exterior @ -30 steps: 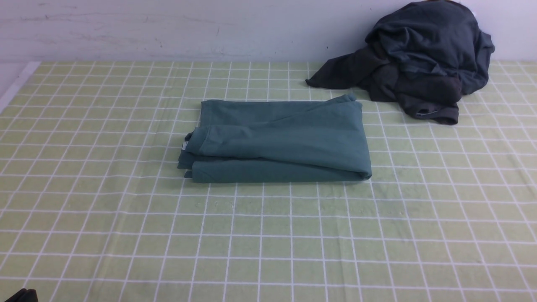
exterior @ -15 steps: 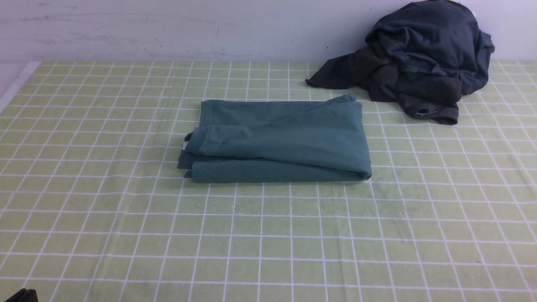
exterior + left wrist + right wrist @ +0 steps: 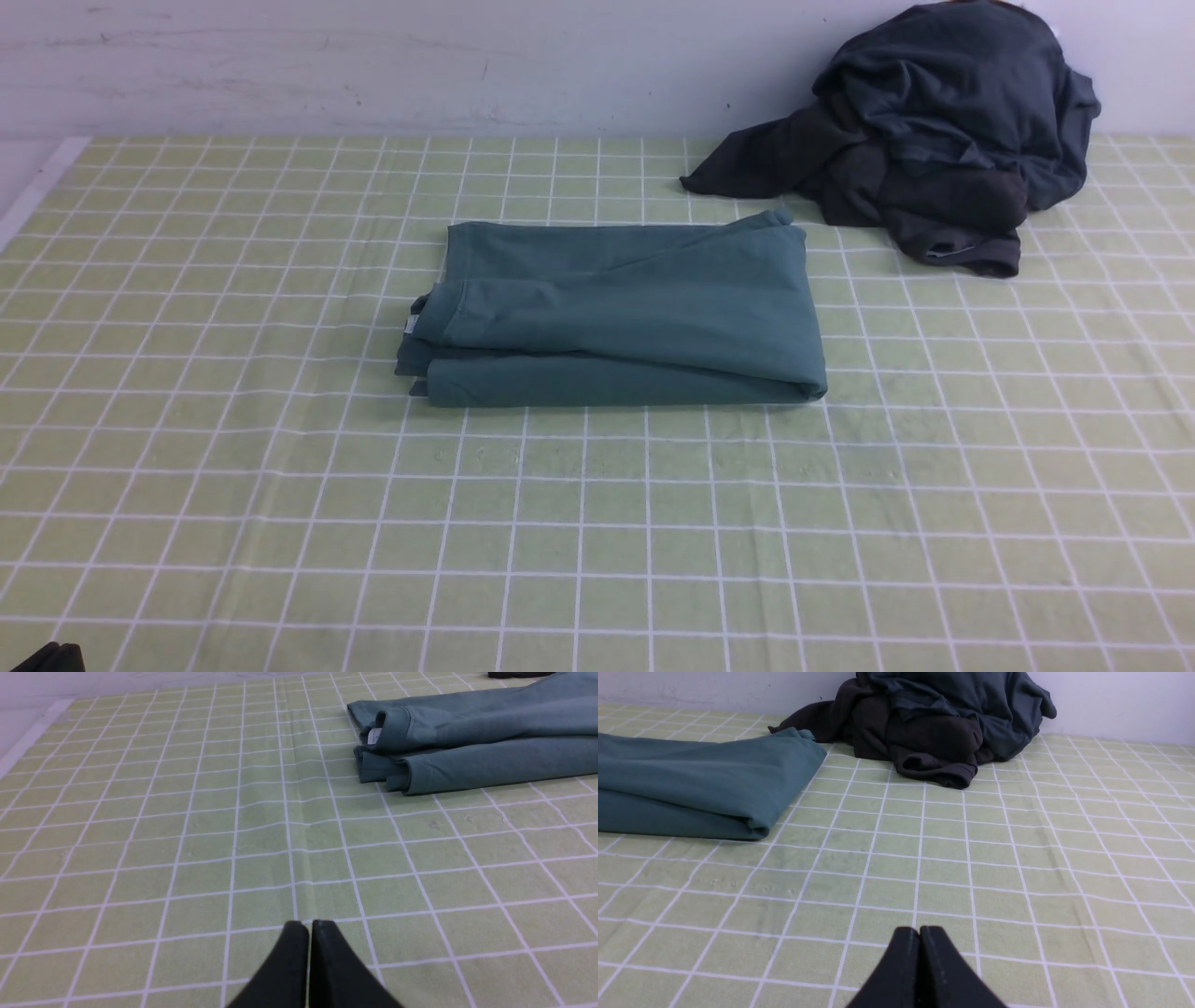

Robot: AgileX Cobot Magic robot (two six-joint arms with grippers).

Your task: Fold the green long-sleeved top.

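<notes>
The green long-sleeved top [image 3: 621, 313] lies folded loosely and unevenly at the middle of the table, cuffs and a small white label at its left end. It also shows in the left wrist view [image 3: 472, 746] and the right wrist view [image 3: 700, 784]. My left gripper [image 3: 309, 926] is shut and empty, low over the cloth, well short of the top. My right gripper [image 3: 919, 931] is shut and empty, also well short of it. In the front view only a dark corner of the left arm [image 3: 47, 658] shows at the bottom left.
A dark charcoal-grey heap of clothing [image 3: 934, 131] sits at the back right against the wall; it also shows in the right wrist view [image 3: 938, 723]. The table carries a green checked cloth [image 3: 597, 523]. Its left edge [image 3: 37, 187] shows at the far left.
</notes>
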